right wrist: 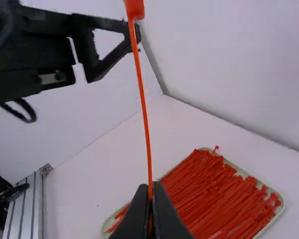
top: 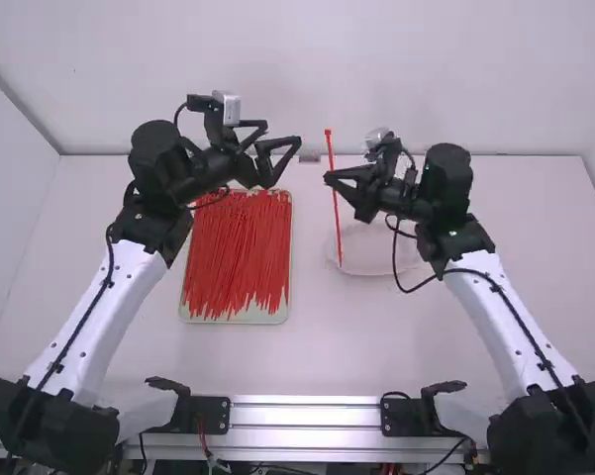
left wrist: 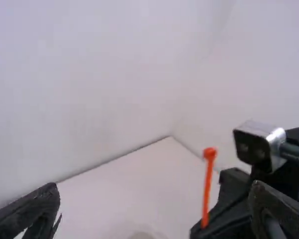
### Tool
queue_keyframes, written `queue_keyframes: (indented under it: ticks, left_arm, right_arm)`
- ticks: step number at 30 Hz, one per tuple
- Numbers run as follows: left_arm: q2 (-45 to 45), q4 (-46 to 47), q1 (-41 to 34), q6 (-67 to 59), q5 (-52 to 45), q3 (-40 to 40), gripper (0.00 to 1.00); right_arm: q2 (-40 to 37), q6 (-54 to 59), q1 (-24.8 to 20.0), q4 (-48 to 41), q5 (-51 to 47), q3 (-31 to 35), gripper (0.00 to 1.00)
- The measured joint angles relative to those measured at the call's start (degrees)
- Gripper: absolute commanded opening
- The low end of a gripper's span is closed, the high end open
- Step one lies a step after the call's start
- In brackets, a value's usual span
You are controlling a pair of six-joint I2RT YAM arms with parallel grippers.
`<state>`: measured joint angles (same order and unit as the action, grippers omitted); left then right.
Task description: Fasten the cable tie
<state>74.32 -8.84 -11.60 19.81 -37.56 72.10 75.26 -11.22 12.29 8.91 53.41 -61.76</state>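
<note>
The aluminium rail (top: 307, 411) carrying both arm bases sat closest to the lens, on the near side of the tray (top: 236, 319), which held a thick pile of loose red cable ties (top: 240, 252). Off the tray's right-arm side, level with its far corner, the right gripper (top: 335, 180) was pinched tight on a single red cable tie (top: 334, 213). In the right wrist view its two fingers (right wrist: 139, 209) met on the strap (right wrist: 143, 109) with no gap.

The tie stood nearly upright. Its long axis ran from the square head (top: 329, 133) at the top, down past the grip, to a tail that hung over a pale round dish (top: 376, 259) beside the tray. It was a straight strip, not yet looped.

The left gripper (top: 289, 158) hung above the tray's far edge with its jaws spread wide and nothing between them. It pointed across toward the tie, close to the upper part of the strap but clear of it. In the left wrist view the head (left wrist: 209, 153) stood off to one side rather than in the open gap.

So the free pincer was the nearer one to the head end, and the tie lay sideways from it, away from the tray. By my reading, fastening would need the left arm to shift across and close near the head, so that the tail could be bent round and fed through.
</note>
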Motion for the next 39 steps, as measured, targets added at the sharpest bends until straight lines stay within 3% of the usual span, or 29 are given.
queue_keyframes:
  ticks: [6,9,14,19,25,29,30,33,39]
  left_arm:
    - [2.7,-2.6,6.7,-2.4,-13.2,5.9,0.99]
    - [4.6,-4.2,8.1,-2.9,-19.8,8.7,1.0]
    - [9.1,-12.5,6.0,-0.5,-31.9,12.0,0.99]
    - [11.1,-17.9,2.0,3.4,-35.6,12.2,0.99]
    - [11.1,-17.2,-3.0,4.3,-35.7,12.2,0.99]
    - [11.1,-17.1,-4.4,4.4,-35.7,12.2,0.86]
    - [11.1,-17.0,-4.3,4.6,-35.4,12.2,0.76]
    - [11.1,-17.5,-4.3,5.3,-34.6,12.2,0.6]
    - [11.1,-20.2,-4.4,7.9,-34.2,12.2,0.41]
  right_arm:
    - [0.0,0.8,-6.6,10.4,12.6,0.0,0.0]
    - [0.0,0.7,-7.5,12.9,15.1,0.0,0.0]
    - [0.0,0.5,-7.0,18.7,17.3,0.0,0.0]
    - [0.0,-2.2,-5.0,23.8,16.1,0.0,0.0]
    - [0.0,-6.6,-3.2,27.9,16.0,0.0,0.0]
    - [0.0,-7.8,-1.4,27.5,16.2,0.0,0.0]
    - [0.0,-8.0,-0.9,27.5,16.3,0.0,0.0]
    - [0.0,-9.0,0.0,27.6,16.0,0.0,0.0]
    - [0.0,-10.1,0.8,27.6,15.8,0.0,0.0]
